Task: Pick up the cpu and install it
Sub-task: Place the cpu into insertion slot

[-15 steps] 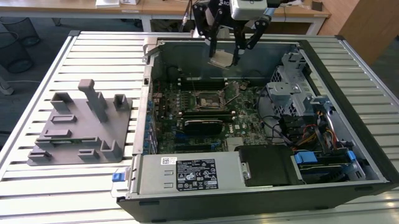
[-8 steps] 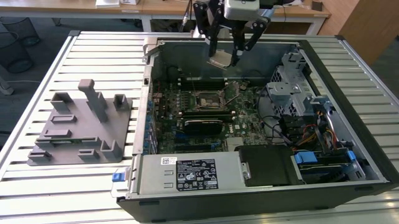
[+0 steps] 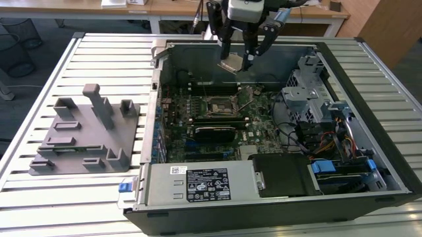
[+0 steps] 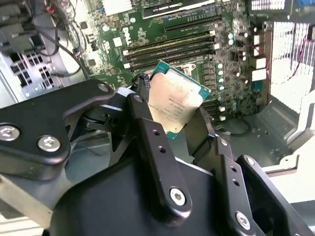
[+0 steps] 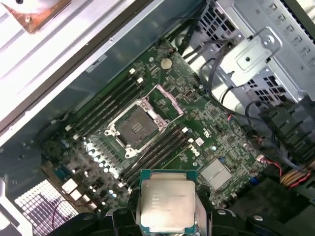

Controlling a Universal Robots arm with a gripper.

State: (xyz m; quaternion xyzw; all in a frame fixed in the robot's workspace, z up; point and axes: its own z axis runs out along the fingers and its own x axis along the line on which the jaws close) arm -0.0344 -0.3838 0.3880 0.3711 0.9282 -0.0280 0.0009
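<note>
table: slatted metal table (image 3: 39,197), wooden desks (image 3: 165,7) along top edge | case: open computer case (image 3: 264,219) centre-right, grey fixture (image 3: 86,133) left | arm: enters top centre, gripper (image 3: 237,63) pointing down over motherboard (image 3: 257,123) | grip: fingers clamped on tilted cpu (image 3: 232,64), held in air, apart from CPU socket (image 3: 216,104)

The exterior view looks steeply down, from farther off, onto an open black metal computer case (image 3: 264,219) on a slatted grey metal tabletop (image 3: 99,54). Both wrist views look down from close behind the black hand (image 4: 172,110), sharing its small silvery square cpu (image 4: 177,98) and the green circuit board (image 5: 216,132).
</note>
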